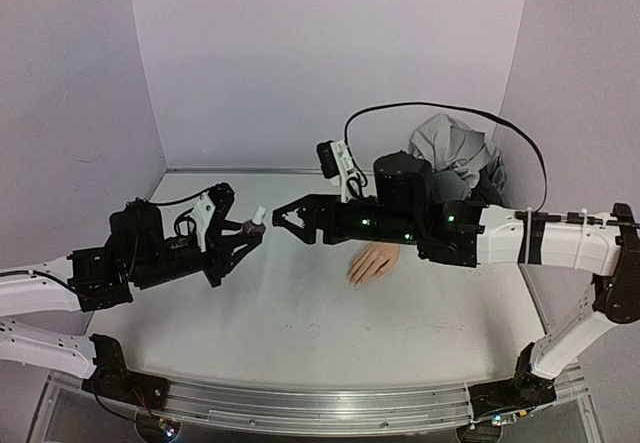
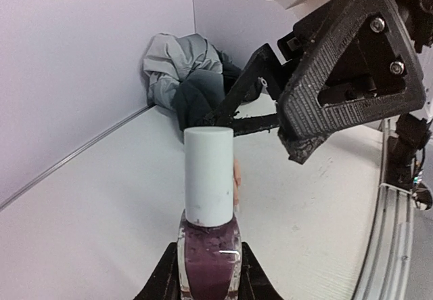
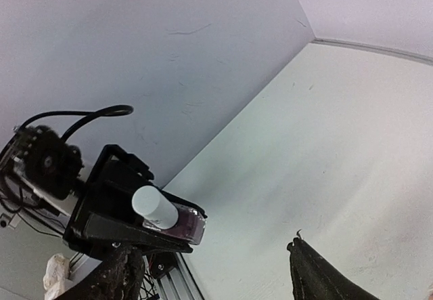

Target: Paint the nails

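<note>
A peach mannequin hand (image 1: 374, 262) lies palm down on the white table, partly under my right arm; its nails are too small to make out. My left gripper (image 1: 243, 231) is shut on a small bottle of dark maroon polish (image 2: 208, 263) with a white cap (image 2: 210, 177), held above the table; the bottle also shows in the right wrist view (image 3: 177, 222). My right gripper (image 1: 284, 217) is open and empty, its fingertips (image 3: 311, 269) pointing at the cap a short way from it. A sliver of the hand (image 2: 236, 178) shows behind the cap.
A crumpled grey cloth (image 1: 455, 153) lies in the back right corner and shows in the left wrist view (image 2: 184, 76). Lilac walls close the table on three sides. A metal rail (image 1: 300, 403) runs along the near edge.
</note>
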